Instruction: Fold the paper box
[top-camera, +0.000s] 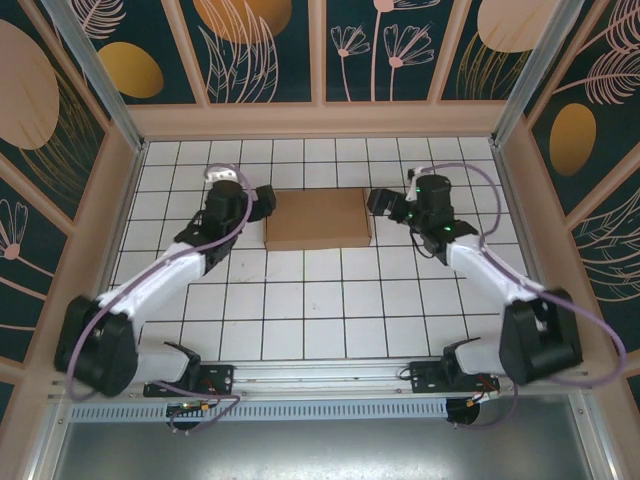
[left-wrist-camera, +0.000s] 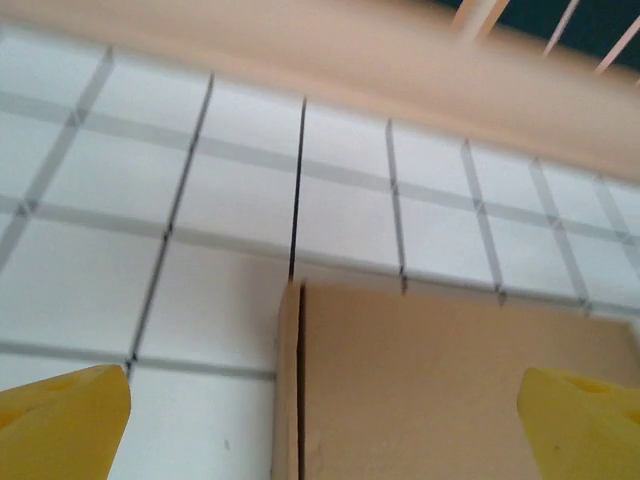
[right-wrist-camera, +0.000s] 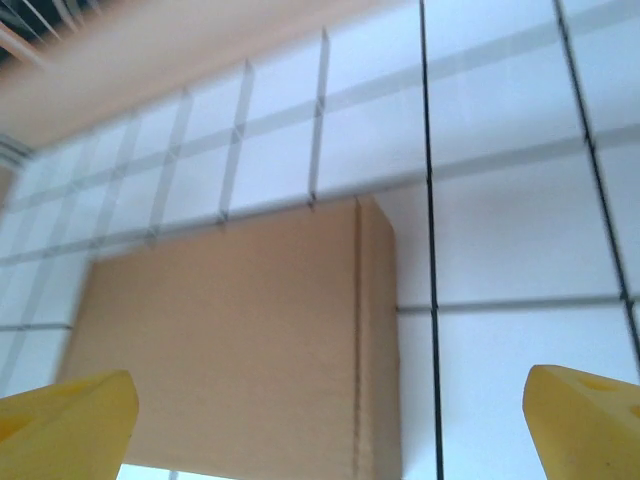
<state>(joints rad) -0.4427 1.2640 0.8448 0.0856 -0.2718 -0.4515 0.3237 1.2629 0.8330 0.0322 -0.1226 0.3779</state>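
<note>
Left jaws wide: the two yellow fingertips (left-wrist-camera: 62, 420) sit far apart with nothing pinched between them, and the left edge of the paper box (left-wrist-camera: 450, 390) runs below them. Right jaws wide too, yellow fingertips (right-wrist-camera: 65, 420) spread and gripping nothing, the box's right edge under them.

From above there is one paper box, brown and closed up, lying flat on the white tiled tabletop (top-camera: 300, 310) towards the far middle. Two arms flank it: the left arm (top-camera: 215, 215) just beside its left end, the right arm (top-camera: 432, 212) just beside its right end. Neither touches the cardboard.

A purple cable (top-camera: 170, 262) trails along each arm, two in all. Past the box, a wooden rail (top-camera: 320, 120) and flower-patterned wall panels (top-camera: 270, 45) close the space in.
</note>
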